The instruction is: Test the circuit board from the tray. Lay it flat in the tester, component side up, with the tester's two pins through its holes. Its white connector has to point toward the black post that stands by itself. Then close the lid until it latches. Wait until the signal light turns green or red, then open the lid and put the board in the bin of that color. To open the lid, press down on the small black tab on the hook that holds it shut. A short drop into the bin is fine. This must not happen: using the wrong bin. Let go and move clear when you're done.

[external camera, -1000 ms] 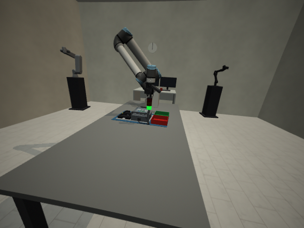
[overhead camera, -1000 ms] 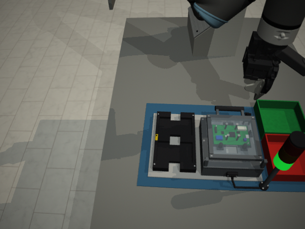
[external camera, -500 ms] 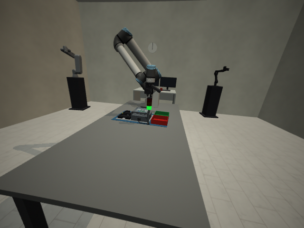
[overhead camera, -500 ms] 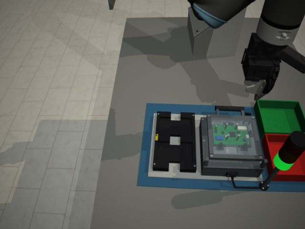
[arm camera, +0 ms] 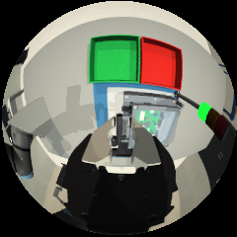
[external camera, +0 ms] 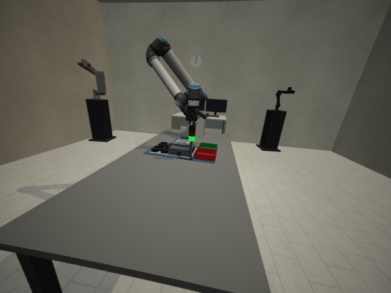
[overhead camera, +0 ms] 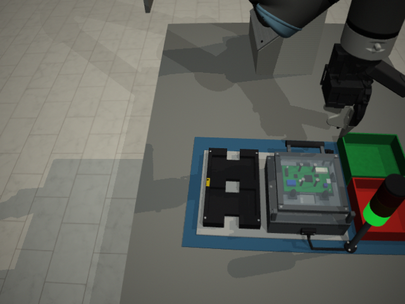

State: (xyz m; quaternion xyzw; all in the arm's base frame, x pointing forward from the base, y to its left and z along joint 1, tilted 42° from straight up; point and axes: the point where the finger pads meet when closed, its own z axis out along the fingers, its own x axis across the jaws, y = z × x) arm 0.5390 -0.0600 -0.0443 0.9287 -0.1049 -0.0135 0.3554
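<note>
"Where is the board from your side?"

"I see the circuit board (overhead camera: 307, 179) (arm camera: 148, 120) lying flat inside the tester (overhead camera: 307, 228) (external camera: 181, 151), component side up, under the clear lid (overhead camera: 311, 208). The lid is down; whether the hook has caught, I can't tell."

"And the signal light (overhead camera: 376, 214) (external camera: 191, 138) (arm camera: 203, 113)?"

"My feeds all show it lit green."

"What about your gripper (overhead camera: 341, 128) (external camera: 192, 123) (arm camera: 122, 118)?"

"Released, just partway: I have a narrow gap between the fingers and nothing in them. In the top view I'm above the table, near the back corner of the green bin (overhead camera: 369, 157) (external camera: 208, 146) (arm camera: 115, 59), on the tester's handle side."

"The rest?"

"The red bin (overhead camera: 362, 206) (external camera: 205, 154) (arm camera: 160, 61) adjoins the green one. The black tray (overhead camera: 216, 202) (external camera: 160, 148) sits on the tester's other side."
</note>
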